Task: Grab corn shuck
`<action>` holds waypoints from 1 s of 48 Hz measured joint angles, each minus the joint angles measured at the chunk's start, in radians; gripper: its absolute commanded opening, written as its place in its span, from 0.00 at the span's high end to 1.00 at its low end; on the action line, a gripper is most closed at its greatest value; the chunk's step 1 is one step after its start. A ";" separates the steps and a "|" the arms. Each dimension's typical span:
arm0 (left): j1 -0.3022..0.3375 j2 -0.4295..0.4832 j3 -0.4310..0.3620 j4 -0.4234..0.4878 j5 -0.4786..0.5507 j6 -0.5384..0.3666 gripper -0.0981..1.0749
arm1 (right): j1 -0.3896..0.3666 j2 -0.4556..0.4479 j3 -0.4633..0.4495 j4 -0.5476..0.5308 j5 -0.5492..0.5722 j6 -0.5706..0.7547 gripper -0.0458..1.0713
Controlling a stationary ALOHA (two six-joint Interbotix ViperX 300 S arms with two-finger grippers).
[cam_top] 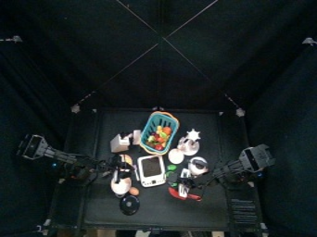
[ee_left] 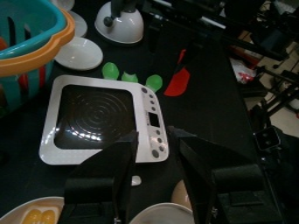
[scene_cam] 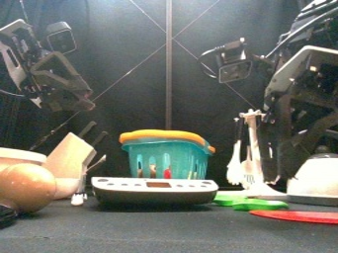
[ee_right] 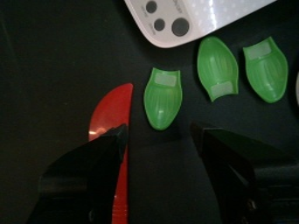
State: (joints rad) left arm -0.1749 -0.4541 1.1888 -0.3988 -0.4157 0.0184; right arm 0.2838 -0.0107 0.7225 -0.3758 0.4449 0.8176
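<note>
Three green corn shuck pieces lie flat on the black table (ee_right: 47, 79), in a row beside the corner of the white rectangular device (ee_right: 205, 16). The nearest corn shuck (ee_right: 163, 98) sits just beside the red elongated item (ee_right: 114, 122), apart from it, with a second shuck (ee_right: 218, 66) and a third (ee_right: 267, 68) further along. Right gripper (ee_right: 163, 144) hangs over the shucks and the red item, jaws spread wide, nothing between them. Left gripper (ee_left: 158, 166) hovers above the near edge of the white device, jaws apart, empty. From the left wrist the shucks (ee_left: 128, 77) show between the device and a white kettle (ee_left: 79, 56). Teal basket (scene_cam: 168, 158) stands behind the device in the front view.
</note>
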 measured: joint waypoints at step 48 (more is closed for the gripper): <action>0.087 -0.020 -0.021 -0.054 -0.038 0.003 0.28 | -0.071 0.083 -0.020 -0.055 -0.049 0.000 0.15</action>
State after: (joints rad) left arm -0.0874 -0.4740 1.1674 -0.4525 -0.4541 0.0215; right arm 0.2132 0.0721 0.7026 -0.4310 0.3958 0.8176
